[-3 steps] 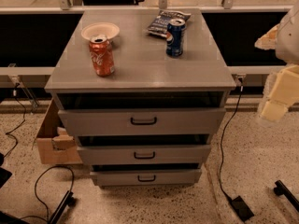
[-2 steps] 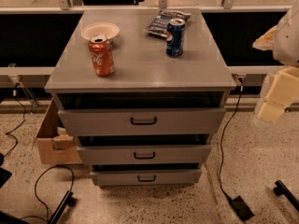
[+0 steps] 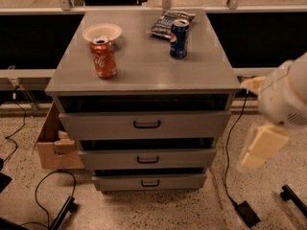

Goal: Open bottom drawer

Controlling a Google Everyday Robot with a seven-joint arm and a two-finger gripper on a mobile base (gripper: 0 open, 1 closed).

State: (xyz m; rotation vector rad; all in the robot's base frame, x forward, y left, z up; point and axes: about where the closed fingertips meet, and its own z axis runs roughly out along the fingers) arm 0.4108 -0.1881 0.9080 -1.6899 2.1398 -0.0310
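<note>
Shut bottom drawer (image 3: 149, 181), end effector (image 3: 262, 148) rightward

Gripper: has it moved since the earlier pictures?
Yes. The gripper went down, right of the cabinet: from beside the top drawer to beside the middle drawer.

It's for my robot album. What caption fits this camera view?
Cream-coloured gripper hangs beside the grey three-drawer cabinet, apart from its flat grey bottom drawer.

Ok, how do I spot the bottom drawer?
Find the grey cabinet with a red can on top. The bottom drawer is the lowest of three fronts, nearest the floor, looking narrowest. The end effector hangs to the cabinet's right, apart from it.
</note>
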